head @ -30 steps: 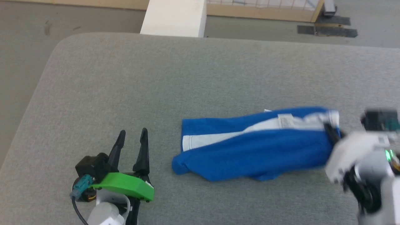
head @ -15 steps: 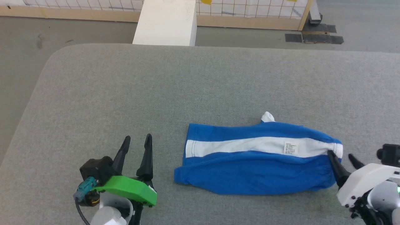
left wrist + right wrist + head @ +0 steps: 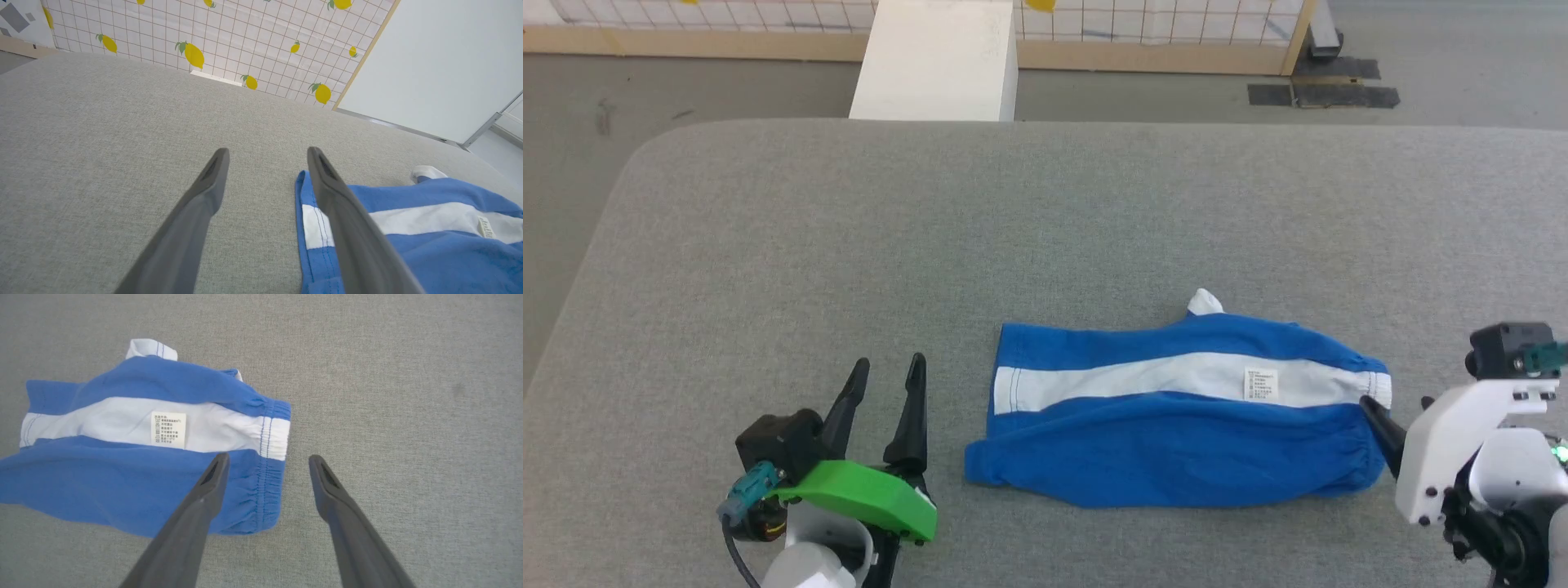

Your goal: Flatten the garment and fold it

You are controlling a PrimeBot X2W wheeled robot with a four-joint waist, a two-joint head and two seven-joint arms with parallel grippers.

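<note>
Nearest the robot, the left gripper (image 3: pixel 889 361), with two long dark fingers on a green mount, has its fingers spread apart and nothing between them. It stands over bare surface just left of the garment's hem end. The right gripper (image 3: pixel 267 456) is likewise spread and grips nothing. In the right wrist view one finger lies over the gathered waistband end and the other over bare surface; contact cannot be confirmed.

The garment, bright blue soft fabric shorts (image 3: pixel 1176 445) with a broad white side stripe (image 3: pixel 1143 377) and a small white label (image 3: pixel 1260 384), lies lengthwise between the grippers on the grey fabric-covered table (image 3: pixel 849 237), hem left, waistband right. A white tab protrudes at its far edge.

Beyond the table: a white rectangular block (image 3: pixel 935 61), then a lemon-print grid wall (image 3: pixel 245 36).
</note>
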